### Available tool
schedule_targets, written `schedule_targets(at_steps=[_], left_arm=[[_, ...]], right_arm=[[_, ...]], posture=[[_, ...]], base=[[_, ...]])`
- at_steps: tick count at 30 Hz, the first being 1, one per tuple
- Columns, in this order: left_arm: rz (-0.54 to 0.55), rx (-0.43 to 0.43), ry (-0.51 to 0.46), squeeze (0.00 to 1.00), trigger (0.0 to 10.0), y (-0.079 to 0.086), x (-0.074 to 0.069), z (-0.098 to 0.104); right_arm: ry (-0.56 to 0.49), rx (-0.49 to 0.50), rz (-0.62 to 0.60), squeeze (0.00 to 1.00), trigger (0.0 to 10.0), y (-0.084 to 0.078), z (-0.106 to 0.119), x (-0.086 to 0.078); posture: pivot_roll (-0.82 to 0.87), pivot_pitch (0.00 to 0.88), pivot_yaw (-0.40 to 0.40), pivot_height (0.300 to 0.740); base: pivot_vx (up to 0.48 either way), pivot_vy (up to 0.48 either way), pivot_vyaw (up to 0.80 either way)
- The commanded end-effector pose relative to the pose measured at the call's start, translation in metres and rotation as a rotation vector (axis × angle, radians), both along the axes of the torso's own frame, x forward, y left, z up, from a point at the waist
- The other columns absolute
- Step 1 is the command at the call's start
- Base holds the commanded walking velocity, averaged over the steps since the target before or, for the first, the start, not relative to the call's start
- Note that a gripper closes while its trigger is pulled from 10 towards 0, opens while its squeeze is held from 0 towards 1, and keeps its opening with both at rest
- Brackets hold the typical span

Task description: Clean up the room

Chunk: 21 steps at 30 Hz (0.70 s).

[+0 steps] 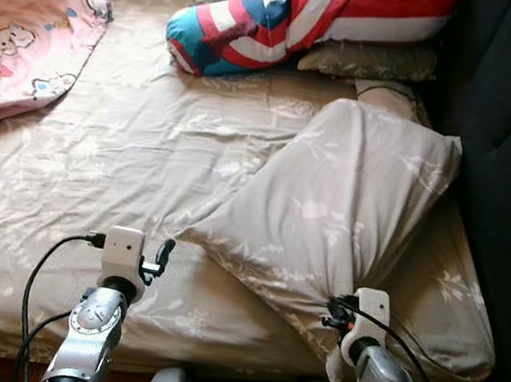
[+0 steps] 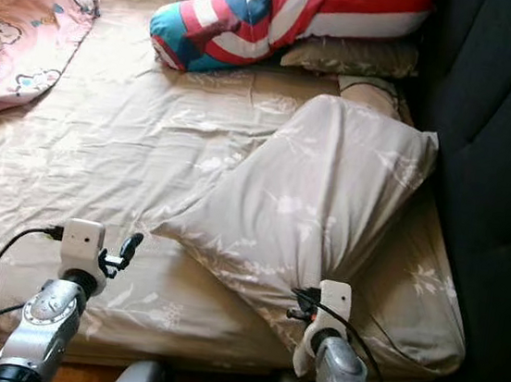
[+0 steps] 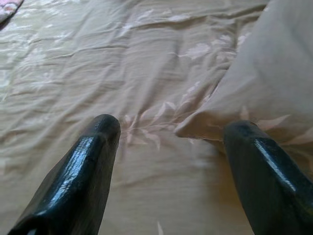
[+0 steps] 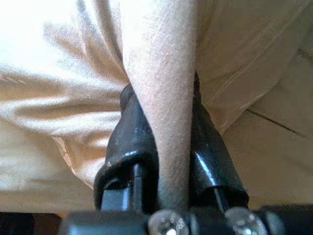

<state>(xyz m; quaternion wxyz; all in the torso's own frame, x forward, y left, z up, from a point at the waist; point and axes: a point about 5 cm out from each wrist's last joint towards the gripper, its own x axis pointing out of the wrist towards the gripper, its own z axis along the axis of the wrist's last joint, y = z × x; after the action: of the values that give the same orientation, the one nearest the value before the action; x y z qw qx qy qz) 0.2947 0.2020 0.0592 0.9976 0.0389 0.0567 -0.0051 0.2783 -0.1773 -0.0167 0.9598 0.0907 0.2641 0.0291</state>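
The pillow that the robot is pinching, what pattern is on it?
Beige pillow with a pale leaf print, clearest in the left eye view.

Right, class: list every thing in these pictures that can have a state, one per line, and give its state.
Beige pillow: lying aslant on the bed, near edge pinched.
Right gripper: shut on a fold of the beige pillow.
Left gripper: open, above the sheet by the pillow's corner.
Bedsheet: wrinkled.
Striped pillow: lying at the bed's head.
Pink blanket: spread, crumpled.

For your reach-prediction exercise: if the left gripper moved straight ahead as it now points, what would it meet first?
Probably the bed sheet; the left gripper is open, and the pillow's corner lies just right of that line.
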Motion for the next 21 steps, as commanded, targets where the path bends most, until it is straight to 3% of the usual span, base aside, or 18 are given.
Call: schedule_targets(at_steps=[1, 5, 6, 8, 9, 10, 12, 13, 21], left_arm=[[0.029, -0.015, 0.023, 0.0, 10.0, 0.005, -0.003, -0.008], [0.035, -0.018, 0.029, 0.0, 10.0, 0.005, -0.003, -0.011], [0.047, -0.022, 0.032, 0.0, 10.0, 0.006, -0.004, -0.014], [0.047, -0.022, 0.032, 0.0, 10.0, 0.006, -0.004, -0.014], [0.054, -0.024, 0.036, 0.0, 10.0, 0.007, -0.006, -0.017], [0.056, -0.022, 0.043, 0.0, 10.0, 0.008, -0.007, -0.018], [0.057, -0.021, 0.048, 0.0, 10.0, 0.009, -0.008, -0.019], [0.058, -0.02, 0.051, 0.0, 10.0, 0.009, -0.009, -0.02], [0.056, -0.014, 0.059, 0.0, 10.0, 0.013, -0.007, -0.021]], right_arm=[[0.048, -0.013, -0.081, 0.0, 0.0, -0.019, -0.01, -0.015], [0.015, -0.018, -0.098, 0.0, 0.0, -0.024, -0.007, -0.013], [-0.045, -0.032, -0.141, 0.0, 0.0, -0.034, 0.0, -0.01], [-0.045, -0.032, -0.141, 0.0, 0.0, -0.034, 0.0, -0.01], [-0.094, -0.046, -0.188, 0.0, 0.0, -0.044, 0.005, -0.01], [-0.114, -0.058, -0.211, 0.0, 7.3, -0.048, 0.007, -0.011], [-0.125, -0.065, -0.226, 0.0, 7.3, -0.051, 0.008, -0.012], [-0.13, -0.07, -0.233, 0.0, 10.0, -0.053, 0.008, -0.013], [-0.233, -0.105, -0.301, 0.0, 10.0, -0.07, 0.02, -0.016]], posture=[[-0.11, 0.079, 0.027, 0.656], [-0.11, 0.069, 0.025, 0.656], [-0.13, 0.044, 0.023, 0.656], [-0.13, 0.044, 0.023, 0.656], [-0.14, 0.026, 0.028, 0.656], [-0.16, 0.017, 0.033, 0.656], [-0.16, 0.015, 0.034, 0.656], [-0.16, 0.015, 0.034, 0.656], [-0.19, 0.0, 0.042, 0.656]], base=[[0.0, 0.0, 0.0], [0.0, 0.0, 0.0], [0.0, 0.0, 0.0], [0.0, 0.0, 0.0], [0.0, 0.0, 0.0], [0.0, 0.0, 0.0], [0.0, 0.0, 0.0], [0.0, 0.0, 0.0], [0.0, 0.0, 0.0]])
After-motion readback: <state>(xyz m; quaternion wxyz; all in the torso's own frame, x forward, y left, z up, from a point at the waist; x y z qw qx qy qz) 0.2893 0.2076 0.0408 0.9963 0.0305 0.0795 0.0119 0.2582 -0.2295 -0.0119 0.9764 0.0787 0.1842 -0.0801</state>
